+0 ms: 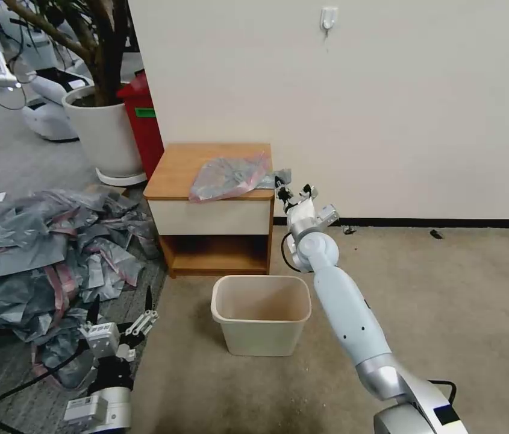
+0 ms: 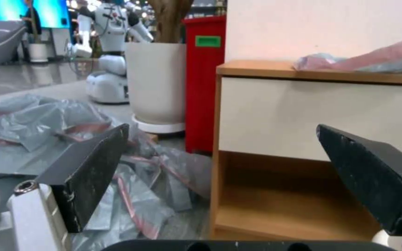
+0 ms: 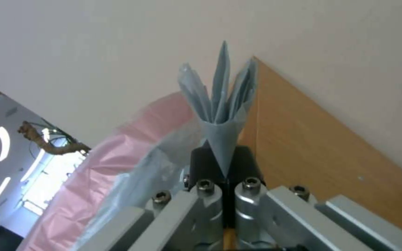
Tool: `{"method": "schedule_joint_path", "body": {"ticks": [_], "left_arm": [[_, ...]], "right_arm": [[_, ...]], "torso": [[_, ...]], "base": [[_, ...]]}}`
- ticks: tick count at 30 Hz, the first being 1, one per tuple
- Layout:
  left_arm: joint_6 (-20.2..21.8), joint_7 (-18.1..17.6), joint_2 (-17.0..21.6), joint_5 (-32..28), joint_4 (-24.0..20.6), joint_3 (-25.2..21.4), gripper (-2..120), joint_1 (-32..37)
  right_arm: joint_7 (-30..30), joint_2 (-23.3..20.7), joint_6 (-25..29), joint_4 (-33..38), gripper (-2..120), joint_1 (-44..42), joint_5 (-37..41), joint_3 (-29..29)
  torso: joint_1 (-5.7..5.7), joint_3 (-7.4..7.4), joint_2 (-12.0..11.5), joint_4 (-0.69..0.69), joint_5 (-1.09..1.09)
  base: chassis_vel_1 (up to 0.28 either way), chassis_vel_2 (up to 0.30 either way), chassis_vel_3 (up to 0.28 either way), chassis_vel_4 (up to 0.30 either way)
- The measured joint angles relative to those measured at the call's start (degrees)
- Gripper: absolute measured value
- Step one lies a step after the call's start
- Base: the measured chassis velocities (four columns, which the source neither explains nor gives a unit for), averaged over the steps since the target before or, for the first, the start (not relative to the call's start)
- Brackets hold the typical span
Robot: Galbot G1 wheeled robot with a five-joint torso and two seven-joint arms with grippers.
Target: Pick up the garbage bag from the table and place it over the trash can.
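The right gripper (image 1: 282, 182), jaws pressed together, is clamped on a grey corner of the single thin translucent grey plastic garbage bag with a pink-red band (image 1: 230, 176), which lies on the light-brown top of the one small square wooden table (image 1: 176, 175), at its right front corner. The pinched fold (image 3: 220, 115) fanning above the black fingertips is revealed in the right wrist view. One small beige rectangular plastic trash can (image 1: 261, 314) is seen on the floor before the table. The left gripper (image 1: 120, 303), jaws spread wide and holding nothing, is held up beside a heap of grey bags (image 1: 43, 253).
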Motion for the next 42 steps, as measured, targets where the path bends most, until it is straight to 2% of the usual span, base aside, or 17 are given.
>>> {"method": "schedule_joint_path", "body": {"ticks": [1,4,9,13,14,18,22,24,30,42], "left_arm": [[0.0,0.0,0.0,0.0,0.0,0.0,100,0.0],[-0.2,-0.2,-0.2,-0.5,0.0,-0.2,100,-0.5],[-0.2,-0.9,0.0,-1.9,-0.2,-1.3,100,-0.8],[-0.2,-1.5,0.3,-3.5,-0.3,-3.4,100,-1.0],[-0.2,-1.5,0.3,-3.5,-0.3,-3.4,100,-1.0],[-0.4,-2.1,-0.1,-5.7,-0.5,-6.2,100,-1.5],[-0.4,-2.3,0.0,-7.0,-0.4,-7.7,100,-1.7],[-0.5,-2.4,0.1,-7.9,-0.1,-8.7,100,-1.9],[-0.4,-2.5,-0.3,-7.8,0.2,-7.9,100,-2.6],[0.0,-2.6,-0.2,-5.8,0.0,-4.7,100,-3.1]], "right_arm": [[0.0,0.0,0.0,0.0,0,0.0,0.0,0.0],[5.8,-2.2,-1.1,7.5,0,-3.6,0.5,-2.5],[11.5,-3.8,-1.8,14.5,0,-7.2,0.6,-4.6],[19.8,-5.6,-2.8,25.1,0,-11.7,0.5,-7.3],[19.8,-5.6,-2.8,25.1,0,-11.7,0.5,-7.3],[26.7,-8.7,-4.2,34.4,0,-17.7,-0.1,-10.7],[29.0,-10.7,-4.5,38.0,0,-21.8,-1.1,-12.7],[30.8,-13.1,-4.6,40.9,0,-26.6,-3.1,-15.8],[31.0,-15.3,-3.9,41.1,0,-32.6,-7.2,-19.8],[28.9,-14.8,-2.5,37.5,0,-35.8,-10.2,-18.2]], "torso": [[0.00,0.00,0.0,0.00,0.00],[0.00,-0.01,0.0,-0.01,0.00],[0.00,-0.01,0.0,-0.01,0.00],[0.00,-0.01,0.0,0.00,0.00],[0.00,-0.01,0.0,0.00,0.00],[0.00,-0.01,0.0,0.01,0.00],[0.00,-0.01,0.0,0.00,0.00],[0.00,-0.01,0.0,-0.01,0.00],[0.00,-0.01,0.0,0.00,0.00],[0.00,0.00,0.0,0.00,0.00]], "base": [[0.000,0.000,0.000,0.000],[0.000,0.000,0.000,0.000],[0.000,0.000,0.000,0.000],[0.000,0.000,0.000,0.000],[0.000,0.000,0.000,0.000],[0.000,0.000,0.000,0.000],[0.000,0.000,0.000,0.000],[0.000,0.000,0.000,0.000],[0.000,0.000,0.000,0.000],[0.000,0.000,0.000,0.000]]}}
